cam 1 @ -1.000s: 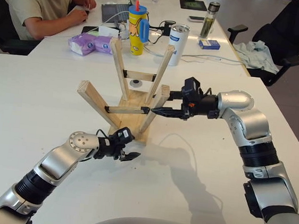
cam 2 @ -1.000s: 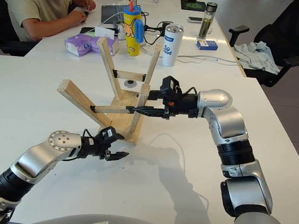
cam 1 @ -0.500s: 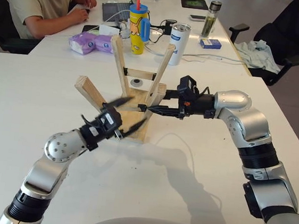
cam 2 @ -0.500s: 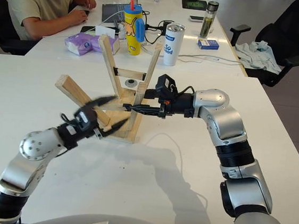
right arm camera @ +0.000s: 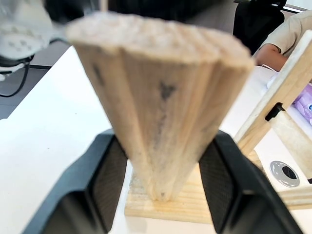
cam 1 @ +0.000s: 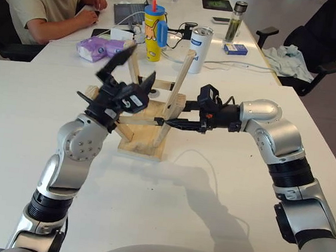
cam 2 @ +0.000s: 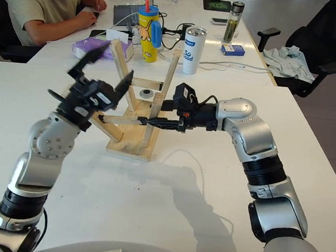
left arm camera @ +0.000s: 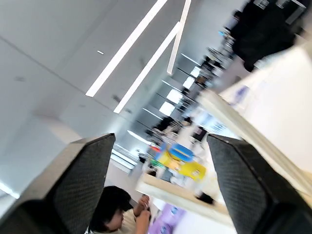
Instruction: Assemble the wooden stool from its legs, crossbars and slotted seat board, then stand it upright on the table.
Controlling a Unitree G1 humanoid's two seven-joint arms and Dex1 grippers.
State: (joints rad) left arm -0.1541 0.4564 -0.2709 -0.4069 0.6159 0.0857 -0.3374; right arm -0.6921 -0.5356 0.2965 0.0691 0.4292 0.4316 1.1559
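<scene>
Wooden leg (right arm camera: 161,122) tight in right end effector (cam 1: 164,122)

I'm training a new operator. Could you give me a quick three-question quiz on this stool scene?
1. True or false: the stool is right way up.
2. The right gripper is shut on: A) a stool leg B) a hammer C) nothing.
3. Fill in: the left gripper, above the stool, is ___.
Key: 1 false, its seat board lies on the table; 2 A; 3 open.
</scene>
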